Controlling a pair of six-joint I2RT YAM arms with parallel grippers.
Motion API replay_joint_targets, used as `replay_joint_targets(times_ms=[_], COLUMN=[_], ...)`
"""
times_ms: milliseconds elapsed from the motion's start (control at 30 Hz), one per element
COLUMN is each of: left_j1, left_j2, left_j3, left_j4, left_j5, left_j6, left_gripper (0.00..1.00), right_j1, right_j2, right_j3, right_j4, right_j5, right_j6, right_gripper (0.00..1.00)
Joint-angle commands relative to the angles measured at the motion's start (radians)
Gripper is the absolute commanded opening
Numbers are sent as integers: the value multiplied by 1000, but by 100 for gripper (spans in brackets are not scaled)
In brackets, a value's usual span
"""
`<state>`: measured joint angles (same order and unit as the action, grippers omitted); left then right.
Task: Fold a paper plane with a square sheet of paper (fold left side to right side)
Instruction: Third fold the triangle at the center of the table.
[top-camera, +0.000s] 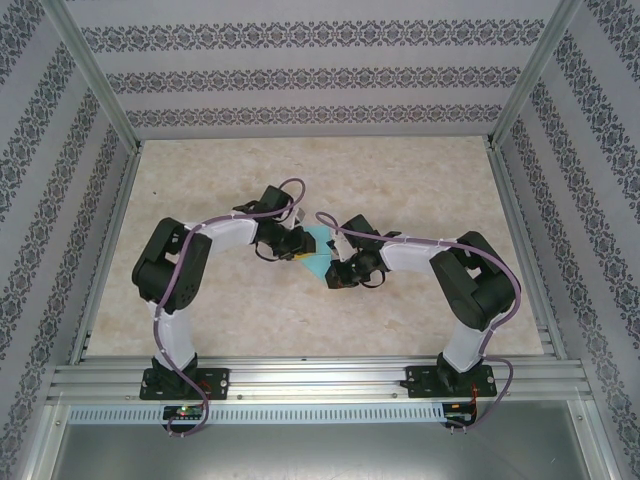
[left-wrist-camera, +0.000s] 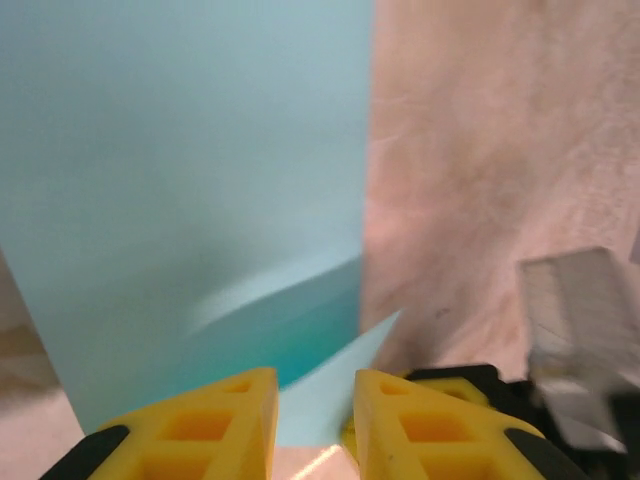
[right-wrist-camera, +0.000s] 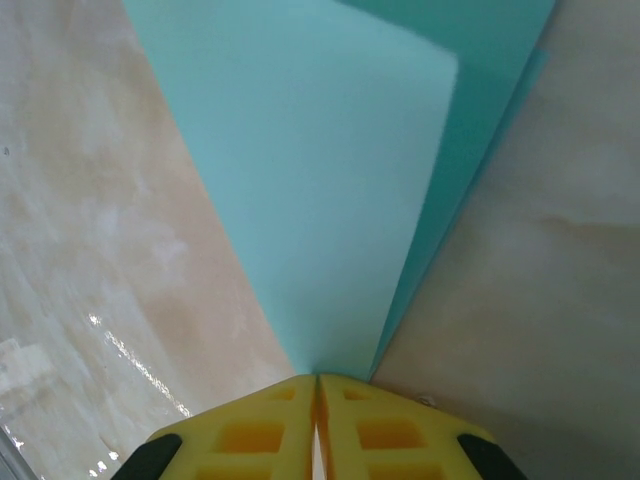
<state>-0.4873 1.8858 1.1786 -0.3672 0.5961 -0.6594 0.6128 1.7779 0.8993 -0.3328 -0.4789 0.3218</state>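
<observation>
Sheet: we're seeing the sheet of paper (top-camera: 318, 256) lying near the middle of the table (top-camera: 420, 180). It's light turquoise and sitting between the two claws, w/ just a small patch showing in the top view.
Layers: in the right wrist view it's lying doubled, a paler flap over a darker layer that's peeking out along the right edge.
Right gripper (right-wrist-camera: 318, 378): its yellow fingers (right-wrist-camera: 250, 430) are pressing together w/ no gap, pinching the sheet's near tip.
Left gripper (left-wrist-camera: 315, 385): its fingers (left-wrist-camera: 215, 425) are standing a little apart. A turquoise flap is showing in the gap; we can't tell if the pads are touching it.
Arms: both are reaching inward from the near edge, wrists nearly meeting over the sheet.
</observation>
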Motion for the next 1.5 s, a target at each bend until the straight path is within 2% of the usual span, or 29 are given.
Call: replay_joint_targets(times_ms=[0,300,767,1033,1467], left_j1=[-29,-109,-119,-119,-55], left_j2=[-63,-46,19,67,57], left_j3=[-36,-110,-157,-182,-138], left_j4=[3,135,250,272,118], left_j5=[5,7,-11,-71,-228], left_j6=[-5,-132,-251,-281,-162], left_gripper=[26,20,17,17,22], right_j1=[9,17,28,31,50], right_j2=[64,69,74,81,98], right_j3=[-35,-33,-25,-17,-19], right_j4=[-107,-107,-111,-132,-160], right_j5=[59,70,75,91,130], right_j6=[14,18,14,9,6], right_gripper=[11,11,11,12,11])
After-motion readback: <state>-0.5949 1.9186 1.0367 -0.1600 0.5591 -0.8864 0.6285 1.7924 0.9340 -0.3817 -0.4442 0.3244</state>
